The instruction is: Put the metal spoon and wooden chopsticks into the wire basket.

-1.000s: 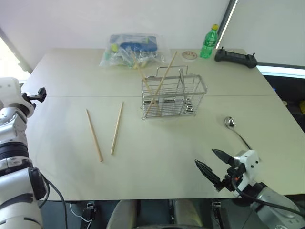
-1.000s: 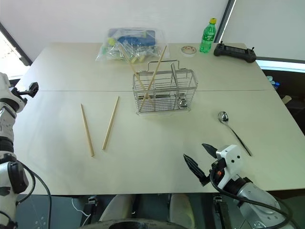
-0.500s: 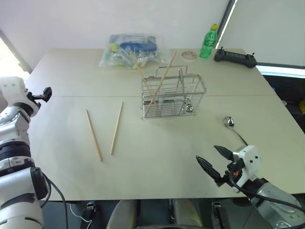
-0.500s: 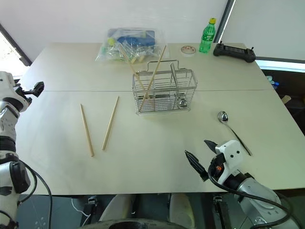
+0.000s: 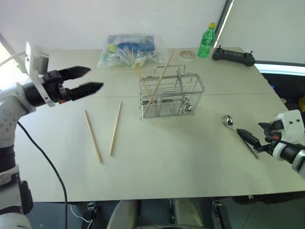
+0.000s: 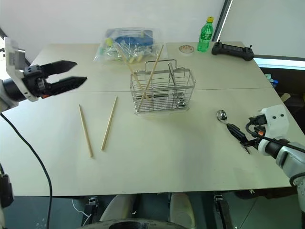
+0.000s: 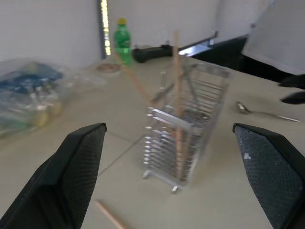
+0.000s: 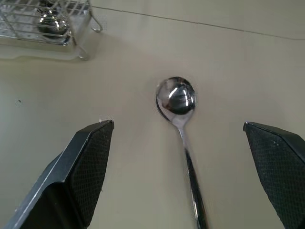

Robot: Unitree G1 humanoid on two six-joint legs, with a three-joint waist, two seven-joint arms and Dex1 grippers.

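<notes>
a: what does the right wrist view add?

b: a shiny round thing in the wire basket (image 6: 162, 92) bottom (too small from the head views), and the metal spoon (image 8: 179, 114) lying between the right pincer (image 6: 247, 137) fingers, spread wide, low over the bench (image 6: 162, 152).

a: the left pincer (image 6: 71, 75)?

b: level, spread, empty, pointing at the basket. two wooden chopsticks (image 6: 97, 125) lie below it; two lean in the basket.
</notes>
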